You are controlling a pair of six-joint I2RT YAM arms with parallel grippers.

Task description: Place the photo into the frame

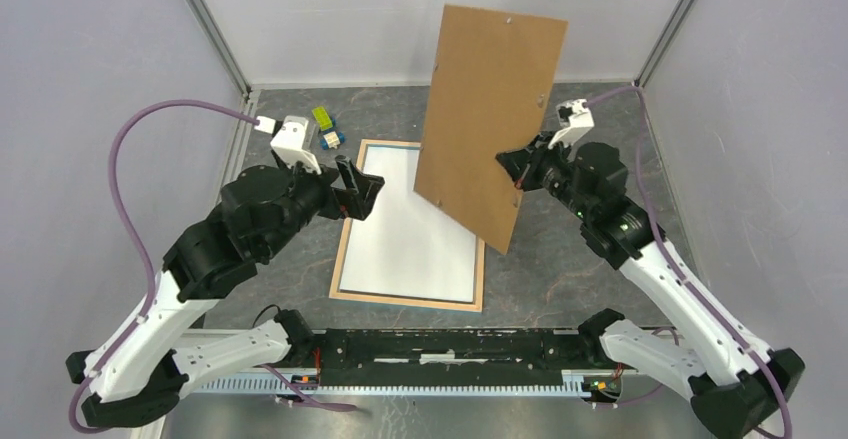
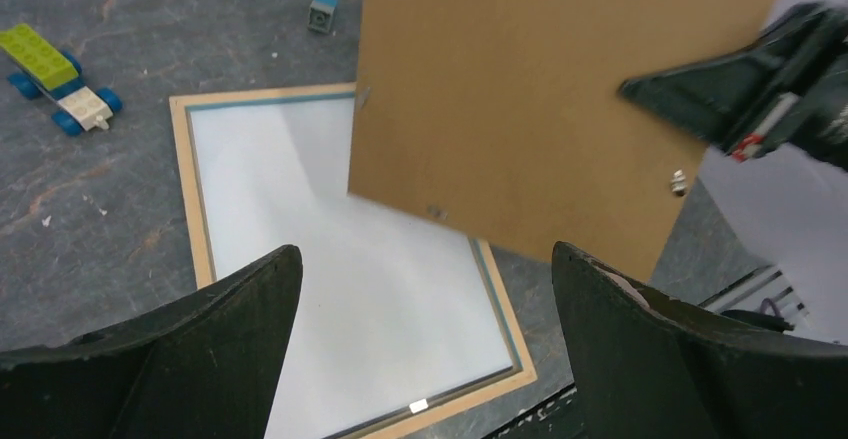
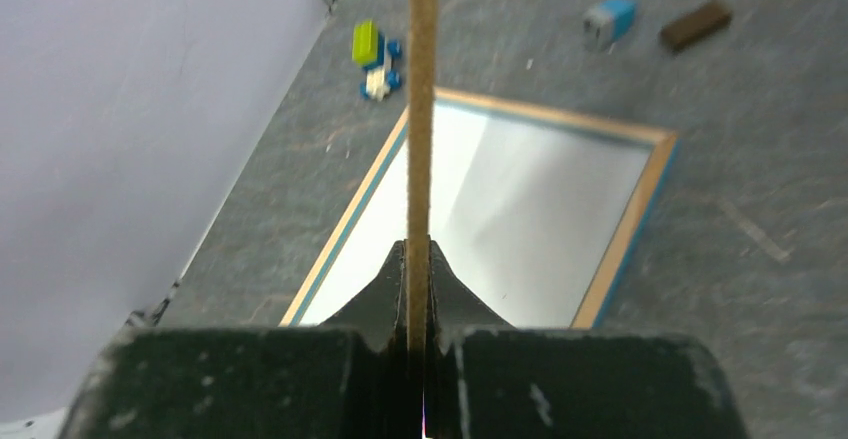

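The frame (image 1: 343,239) lies flat on the table, wood-coloured side up, with a thin blue inner edge. Inside its rim lies the photo (image 1: 410,234), showing only a plain white face; no print is visible. My left gripper (image 1: 360,187) hovers open over the frame's left side with nothing between its fingers (image 2: 230,329); below them I see the photo (image 2: 330,259) and the frame's rim (image 2: 185,199). My right gripper (image 3: 420,251) is shut on the edge of a brown backing board (image 1: 490,109), held upright and tilted above the frame's right side (image 3: 625,229).
A small toy car of bricks (image 1: 324,127) sits behind the frame's far left corner. A blue block (image 3: 610,17) and a brown block (image 3: 697,22) lie on the dark table beyond the frame. White walls close in on both sides and the back.
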